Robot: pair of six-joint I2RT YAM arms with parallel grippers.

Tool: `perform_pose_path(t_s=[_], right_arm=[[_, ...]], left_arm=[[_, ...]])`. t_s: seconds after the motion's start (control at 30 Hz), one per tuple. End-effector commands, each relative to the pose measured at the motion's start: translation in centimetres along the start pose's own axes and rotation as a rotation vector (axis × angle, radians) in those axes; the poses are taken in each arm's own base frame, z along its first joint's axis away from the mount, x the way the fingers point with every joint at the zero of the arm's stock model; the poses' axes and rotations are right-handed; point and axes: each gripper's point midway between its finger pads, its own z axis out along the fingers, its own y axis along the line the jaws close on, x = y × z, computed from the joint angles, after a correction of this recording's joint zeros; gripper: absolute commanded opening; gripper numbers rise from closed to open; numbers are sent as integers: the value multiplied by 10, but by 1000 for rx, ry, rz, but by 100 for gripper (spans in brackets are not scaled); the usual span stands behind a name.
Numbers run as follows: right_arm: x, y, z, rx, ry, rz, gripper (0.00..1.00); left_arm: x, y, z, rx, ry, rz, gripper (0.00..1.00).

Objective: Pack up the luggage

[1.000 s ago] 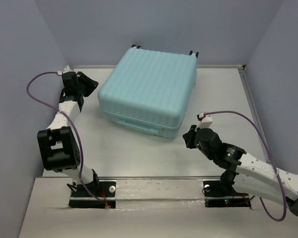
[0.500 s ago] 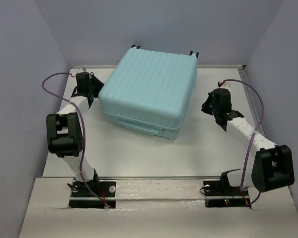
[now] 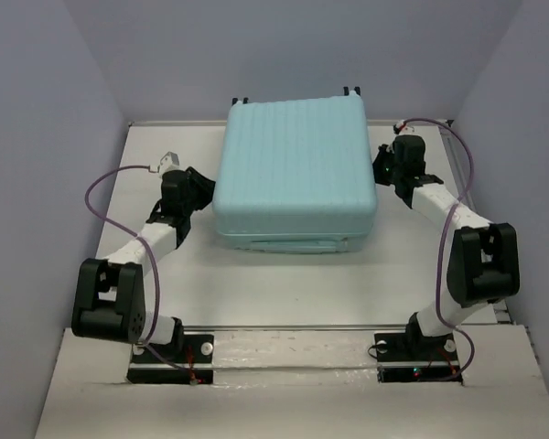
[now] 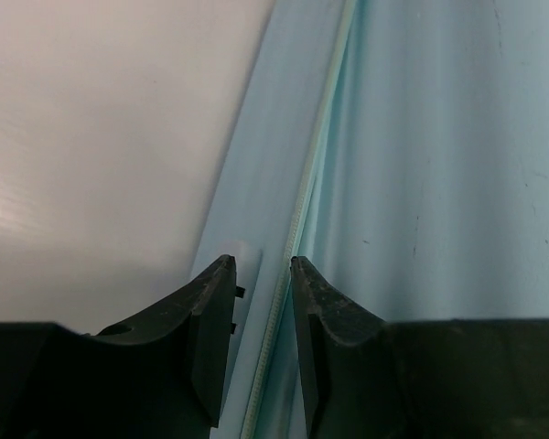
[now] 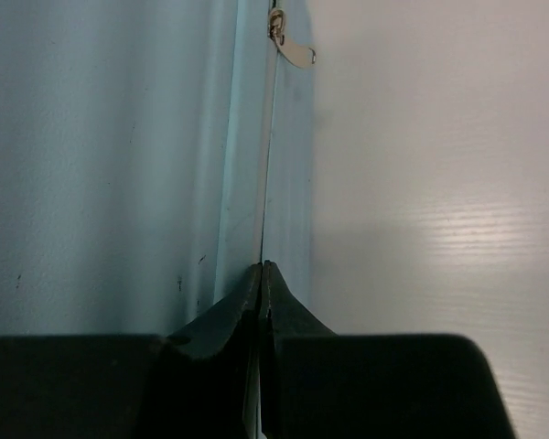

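The left tool (image 4: pixel 262 265) has its two black fingers (image 4: pixel 210 320) spread a little, with a narrow gap between them and nothing pinched. Its tips sit right up against the left side of the luggage (image 3: pixel 297 169), a large pale aqua-blue hard-shell suitcase with a ribbed shell, and the gap lines up with the pale zip seam (image 4: pixel 302 210) that runs along that side. From above, the left tool (image 3: pixel 199 186) meets the luggage close to its near left corner. The right tool (image 5: pixel 262 267) has its fingers pressed together into a single point, holding nothing, and the tip rests on the seam on the right side of the luggage (image 5: pixel 101 165). Farther along that seam hangs a small silver metal zip pull (image 5: pixel 288 46). From above, the right tool (image 3: pixel 384 169) touches the right side around its middle. The luggage lies flat and closed between the two tools, on the far middle part of the smooth off-white bench (image 3: pixel 256 283), with small black wheels (image 3: pixel 351 91) showing at its far edge.
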Motion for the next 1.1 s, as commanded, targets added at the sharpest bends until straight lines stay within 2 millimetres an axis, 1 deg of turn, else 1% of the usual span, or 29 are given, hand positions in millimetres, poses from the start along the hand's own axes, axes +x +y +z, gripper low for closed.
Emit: perform_pose_path(t_s=[0.0,0.03,0.1,0.17,0.2,0.27,0.3,0.33,0.37,0.4,0.47,0.5,0.53,0.57,0.6,0.63,0.67,0.7,0.73,0.77,0.8,0.83,0.87,0.9,0.93,0.97,1.0,1.03,1.07], right_arm=[[-2,89,2,-382,35,-83,7],[2,90,5,-396,51,-87,7],[2,94,9,-416,62,-85,7],[0,95,13,-419,64,-82,9],[-7,98,15,-418,57,-79,11],[-7,97,22,-403,82,-73,17],[-21,96,22,-389,70,-71,22],[-20,95,26,-376,91,-66,34],[-27,91,27,-360,81,-63,39],[-39,92,27,-344,54,-63,50],[-50,80,28,-313,47,-47,57],[-55,76,27,-306,41,-43,60],[-61,79,25,-310,30,-46,67],[-66,73,23,-298,20,-39,70],[-73,70,16,-298,2,-44,76],[-77,72,12,-299,-9,-51,79],[-77,71,8,-293,-16,-55,82],[-80,70,3,-284,-28,-63,84],[-88,74,-10,-293,-55,-72,87],[-83,73,-14,-291,-52,-71,89],[-83,71,-19,-278,-61,-66,89],[-91,74,-36,-277,-98,-71,89],[-80,62,-37,-231,-93,-55,89],[-77,57,-44,-208,-105,-52,88],[-89,60,-67,-207,-171,-57,86],[-72,49,-60,-175,-138,-44,86],[-66,46,-78,-171,-175,-32,85],[-63,43,-88,-160,-198,-23,83],[-62,45,-98,-175,-230,-14,82]], left_arm=[[58,-60,-49,237,84,67,42],[66,-59,-57,227,90,81,42],[71,-63,-80,236,58,115,42],[60,-61,-91,217,2,130,43],[37,-68,-102,215,-83,130,45],[18,-67,-109,175,-142,177,49],[-8,-84,-120,181,-209,172,52],[-18,-84,-125,153,-235,207,66],[-31,-89,-131,140,-272,211,72],[-55,-102,-145,133,-323,208,80],[-86,-115,-164,128,-416,221,86],[-110,-129,-180,140,-483,201,88],[-122,-136,-186,146,-509,196,91],[-133,-137,-188,133,-527,199,92],[-141,-147,-185,139,-522,212,94],[-146,-151,-180,138,-517,219,95],[-144,-147,-156,124,-471,239,95],[-152,-152,-148,134,-461,225,96],[-154,-150,-134,143,-429,212,96],[-151,-139,-104,150,-342,205,96],[-154,-142,-96,176,-311,159,95],[-149,-145,-92,208,-271,147,94],[-137,-141,-91,230,-241,147,93],[-133,-140,-97,244,-254,149,92],[-131,-136,-101,250,-276,140,92],[-127,-129,-107,245,-289,133,92],[-131,-123,-125,241,-346,117,92],[-111,-97,-117,206,-329,89,92],[-103,-87,-118,203,-328,78,92]])
